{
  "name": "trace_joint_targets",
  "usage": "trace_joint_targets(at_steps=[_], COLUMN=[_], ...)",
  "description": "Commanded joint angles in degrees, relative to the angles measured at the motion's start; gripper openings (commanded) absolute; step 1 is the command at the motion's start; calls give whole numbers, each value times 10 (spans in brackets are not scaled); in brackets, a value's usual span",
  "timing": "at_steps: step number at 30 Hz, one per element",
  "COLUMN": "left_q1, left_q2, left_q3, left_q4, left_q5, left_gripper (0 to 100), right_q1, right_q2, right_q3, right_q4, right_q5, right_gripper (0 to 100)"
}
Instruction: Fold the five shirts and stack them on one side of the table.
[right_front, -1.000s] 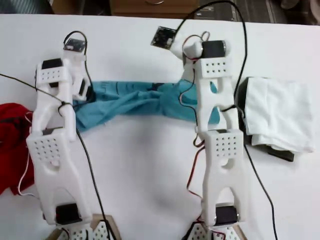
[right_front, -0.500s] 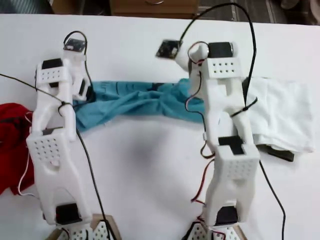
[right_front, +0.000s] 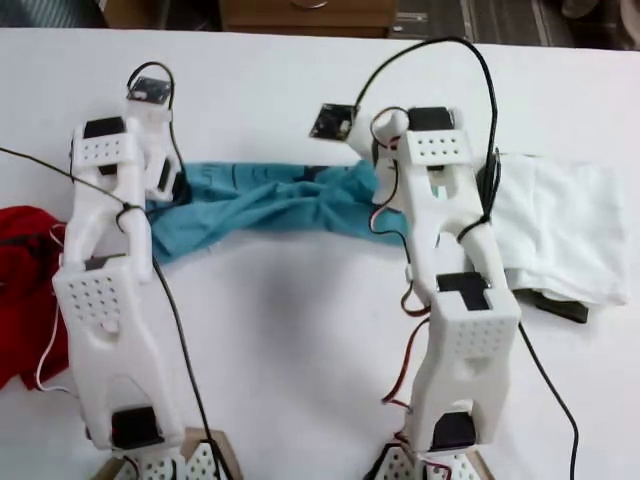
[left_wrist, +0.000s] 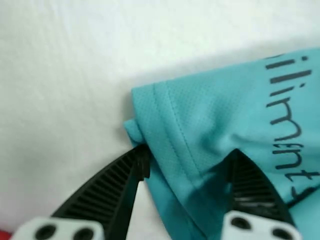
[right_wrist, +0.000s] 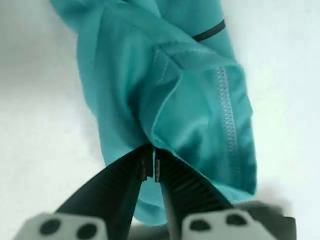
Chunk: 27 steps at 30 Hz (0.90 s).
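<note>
A teal shirt (right_front: 270, 205) lies stretched in a rumpled band across the middle of the white table (right_front: 300, 340), between the two arms. At its left end my left gripper (left_wrist: 189, 162) stands open, with one finger (left_wrist: 135, 167) at the hem corner of the teal shirt (left_wrist: 200, 115) and the other on the cloth. My right gripper (right_wrist: 152, 167) is shut on a bunched fold at the right end of the teal shirt (right_wrist: 190, 100). The right arm's wrist (right_front: 435, 160) covers that end from above.
A red shirt (right_front: 25, 270) lies crumpled at the table's left edge beside the left arm. At the right, a folded white shirt (right_front: 560, 225) rests on a dark one (right_front: 555, 303). Black cables loop over both arms.
The right arm has swung over toward the white shirt, and the teal shirt's right end has stayed where it was. The left arm has not moved.
</note>
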Motion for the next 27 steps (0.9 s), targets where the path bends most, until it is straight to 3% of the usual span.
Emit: trace_joint_targets(at_steps=[1, 13, 22, 27], left_q1=[2, 2, 2, 2], left_q2=[2, 2, 2, 2], left_q3=[-13, -13, -13, -13], left_q4=[-25, -25, -25, -25], left_q5=[-5, -5, -5, -5], left_gripper=[264, 264, 264, 264], right_q1=[-7, -8, -22, -38], right_q2=[2, 45, 50, 43], right_q3=[1, -120, -95, -98], right_q4=[-26, -54, -42, 29], right_q5=[3, 3, 3, 4], right_gripper=[21, 21, 21, 22])
